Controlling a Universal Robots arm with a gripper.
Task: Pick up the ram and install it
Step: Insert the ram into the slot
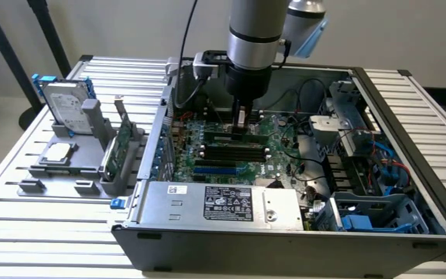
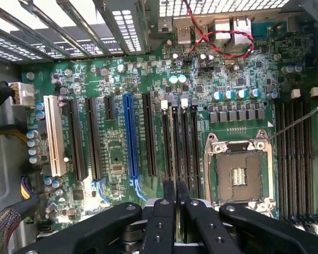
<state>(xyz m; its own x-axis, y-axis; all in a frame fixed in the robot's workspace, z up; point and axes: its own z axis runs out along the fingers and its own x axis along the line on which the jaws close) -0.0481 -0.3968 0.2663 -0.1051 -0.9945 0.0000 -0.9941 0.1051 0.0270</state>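
ram [image 2: 173, 148]: edge-on in the pincer, low over the black slots [image 2: 193, 148]; seated or not, can't tell
pincer [image 2: 175, 185]: clenched on the ram's middle
risk: stick tilted or off the slot line — jams on a clip [image 2: 164, 104], bends; thin grip may slip under push
around: socket [image 2: 238, 177] beside slots, red cable [image 2: 222, 39] past slot ends — nothing blocking
counter [image 1: 45, 232]: card [image 1: 113, 156], drive [image 1: 65, 107], well apart

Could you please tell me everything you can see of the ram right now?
The ram is a long, thin green circuit-board stick, apparently with dark chips along its face. It stands on its long edge inside the open computer case, lying along the motherboard beside the empty black slots. The gripper is shut on its upper edge near the middle. Whether it is fully seated in a slot cannot be told.
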